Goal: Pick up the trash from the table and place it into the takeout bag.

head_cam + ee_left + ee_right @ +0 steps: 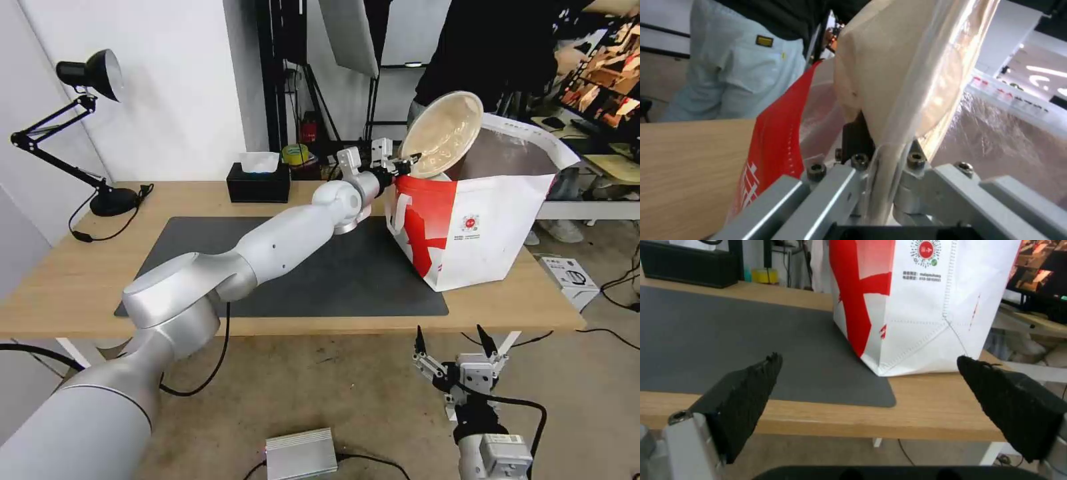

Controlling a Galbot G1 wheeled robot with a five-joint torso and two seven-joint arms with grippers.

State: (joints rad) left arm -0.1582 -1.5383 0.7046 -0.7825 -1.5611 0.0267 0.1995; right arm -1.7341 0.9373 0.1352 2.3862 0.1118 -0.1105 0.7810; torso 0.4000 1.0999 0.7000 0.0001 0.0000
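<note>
Right gripper: the right gripper [453, 343] sits at the bottom right of the head view, below the near table edge, its black fingers spread wide with nothing between them; it looks parked.
Table: the table [73, 280] runs across the middle of the frame, with the dark mat [320, 280] on it; no bowl or cup lies on the mat.
Left gripper: the left gripper [408, 160] reaches to the upper centre of the frame, clenched on the rim of the beige bowl [443, 133].
Beige bowl: tilted steeply on edge, its hollow facing the camera, held above the near rim of the bag's mouth.
Takeout bag: the takeout bag [493, 233] stands upright at centre right, on the mat's right end, mouth open.
Step in hand: judged as the drop into the bag, bowl not yet inside.
Next move: it calls for carrying the bowl clear over the rim and lowering before letting go; a snagged rim could tip the bag.
</note>
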